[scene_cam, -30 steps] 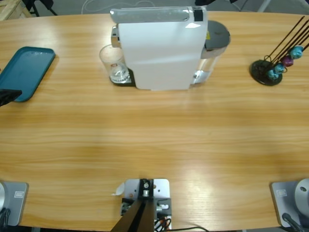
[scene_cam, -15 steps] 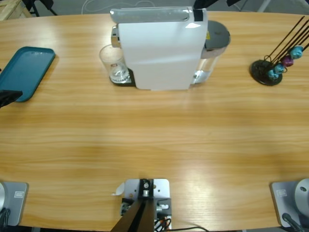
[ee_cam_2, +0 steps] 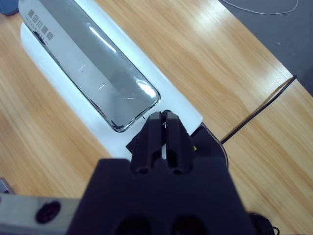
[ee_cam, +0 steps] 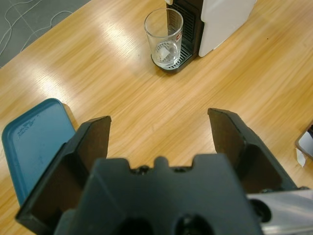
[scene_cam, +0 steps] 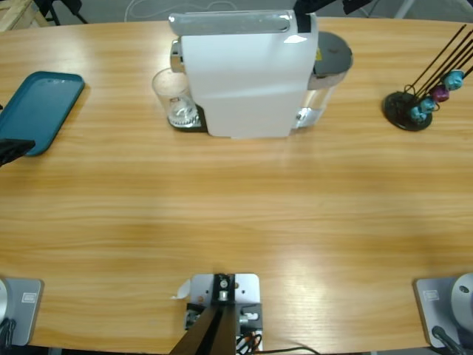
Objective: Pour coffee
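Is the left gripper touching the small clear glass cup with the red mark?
Apart. The left wrist view shows the open left gripper well short of the glass cup, bare wooden table between them.

Dark grey characters run along the silver lid (ee_cam_2: 93, 63) of the coffee machine (scene_cam: 244, 74), too small to read; the glass cup (ee_cam: 164, 36) bears an unreadable red mark.

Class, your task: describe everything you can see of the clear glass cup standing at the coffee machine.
The glass cup is small, clear and straight-walled, with a red mark on its side. It stands upright on the machine's black drip grate, at the front of the white coffee machine. It appears to hold no brown liquid; only pale reflections show at its bottom. No gripper touches it; the left gripper is well short of it.
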Controlling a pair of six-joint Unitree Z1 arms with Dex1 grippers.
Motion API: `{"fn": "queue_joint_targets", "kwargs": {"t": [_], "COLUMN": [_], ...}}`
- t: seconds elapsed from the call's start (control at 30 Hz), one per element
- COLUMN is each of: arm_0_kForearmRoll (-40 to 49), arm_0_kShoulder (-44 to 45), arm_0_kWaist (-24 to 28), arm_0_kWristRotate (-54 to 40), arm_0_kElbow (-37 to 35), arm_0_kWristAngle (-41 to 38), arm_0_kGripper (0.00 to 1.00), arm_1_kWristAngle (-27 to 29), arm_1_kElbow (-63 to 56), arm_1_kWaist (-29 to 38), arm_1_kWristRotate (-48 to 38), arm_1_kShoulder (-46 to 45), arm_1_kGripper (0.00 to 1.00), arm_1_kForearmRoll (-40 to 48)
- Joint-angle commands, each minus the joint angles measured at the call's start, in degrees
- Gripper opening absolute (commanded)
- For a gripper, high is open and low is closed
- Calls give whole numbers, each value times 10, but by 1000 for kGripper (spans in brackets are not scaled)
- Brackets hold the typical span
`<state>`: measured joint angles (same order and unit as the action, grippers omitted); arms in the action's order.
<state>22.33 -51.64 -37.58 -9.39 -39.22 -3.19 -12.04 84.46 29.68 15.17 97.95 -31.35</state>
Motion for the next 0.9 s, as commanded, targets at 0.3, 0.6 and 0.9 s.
{"fn": "queue_joint_targets", "kwargs": {"t": [0.3, 0.6, 0.9], "arm_0_kForearmRoll": [6, 7, 7], "arm_0_kShoulder": [-17, -20, -21], "arm_0_kWaist": [-7, -7, -7], "arm_0_kWristRotate": [2, 2, 2], "arm_0_kElbow": [16, 15, 15], "arm_0_kWristAngle": [7, 7, 7], "arm_0_kGripper": [849, 849, 849], "arm_1_kWristAngle": [25, 27, 27], "arm_1_kElbow": [-5, 9, 14], "arm_1_kWaist": [-13, -13, -13], "arm_1_kWristRotate": [5, 10, 10], "arm_1_kShoulder": [-11, -6, -2], "arm_1_kGripper": [0, 0, 0], "arm_1_kForearmRoll": [-16, -29, -29]}}
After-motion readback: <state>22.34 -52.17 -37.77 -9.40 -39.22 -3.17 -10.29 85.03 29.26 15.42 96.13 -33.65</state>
